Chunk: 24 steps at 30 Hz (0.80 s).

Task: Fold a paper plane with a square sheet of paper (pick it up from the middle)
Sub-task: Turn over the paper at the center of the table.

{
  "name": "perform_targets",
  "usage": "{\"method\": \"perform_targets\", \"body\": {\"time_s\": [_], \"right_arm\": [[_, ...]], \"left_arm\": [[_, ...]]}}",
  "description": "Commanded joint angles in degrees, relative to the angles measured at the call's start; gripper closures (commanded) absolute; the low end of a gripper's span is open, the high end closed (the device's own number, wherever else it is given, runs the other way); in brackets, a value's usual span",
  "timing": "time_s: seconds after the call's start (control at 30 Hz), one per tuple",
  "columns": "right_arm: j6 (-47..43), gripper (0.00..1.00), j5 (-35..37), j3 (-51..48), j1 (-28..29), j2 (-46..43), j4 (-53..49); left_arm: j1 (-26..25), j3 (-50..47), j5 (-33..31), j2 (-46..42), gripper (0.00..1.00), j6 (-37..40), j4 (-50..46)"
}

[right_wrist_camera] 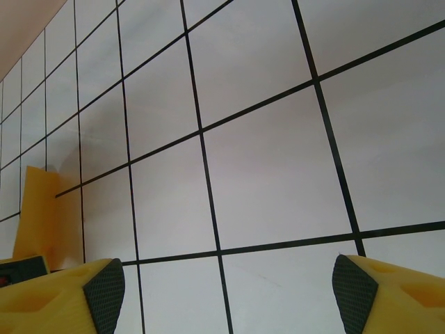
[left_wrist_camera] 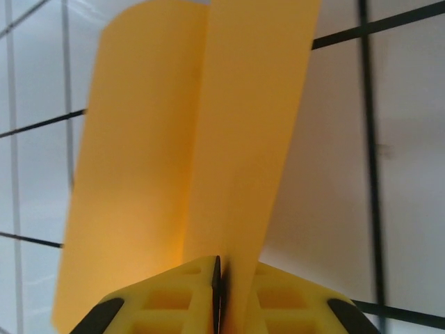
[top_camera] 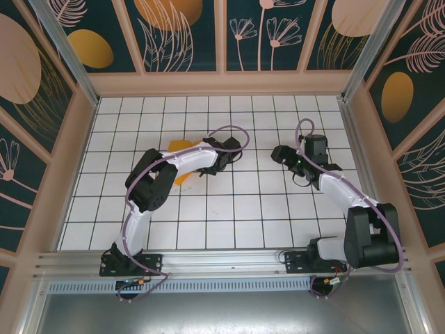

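The left gripper (left_wrist_camera: 219, 296), at the bottom centre of its wrist view, has its yellow fingers nearly together on the square sheet of paper (left_wrist_camera: 153, 174), which bows upward in two leaves from the pinch. The hold looks slight, so the sheet could slip free or crease off-line if the jaws ease or drag it across the white grid table (right_wrist_camera: 264, 160). The right gripper (right_wrist_camera: 222, 296) hangs wide open and empty, well apart at right of centre, while the left arm (top_camera: 188, 158) hides most of the sheet from above.
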Motion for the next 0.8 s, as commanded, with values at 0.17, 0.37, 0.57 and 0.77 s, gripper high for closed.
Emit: {"method": "perform_targets", "body": {"time_s": [0.17,0.37,0.57,0.77], "right_arm": [[-0.10,0.19,-1.18,-0.90,-0.61,-0.12,-0.73],[0.44,0.20,-1.97,-0.81,-0.56,0.34,-0.67],[1.34,0.20,-1.80,-0.36,-0.57,-0.14,-1.33],[1.96,0.20,-5.51,1.86,-0.46,1.14,-2.32]], "left_arm": [[-0.12,-0.95,8.70,-0.22,0.79,0.08,5.77],[-0.15,-0.77,16.51,-3.38,0.63,1.70,9.82],[-0.04,-4.03,34.30,-13.89,0.35,3.20,23.80],[1.93,-6.52,39.52,-19.88,0.19,2.58,31.13]]}}
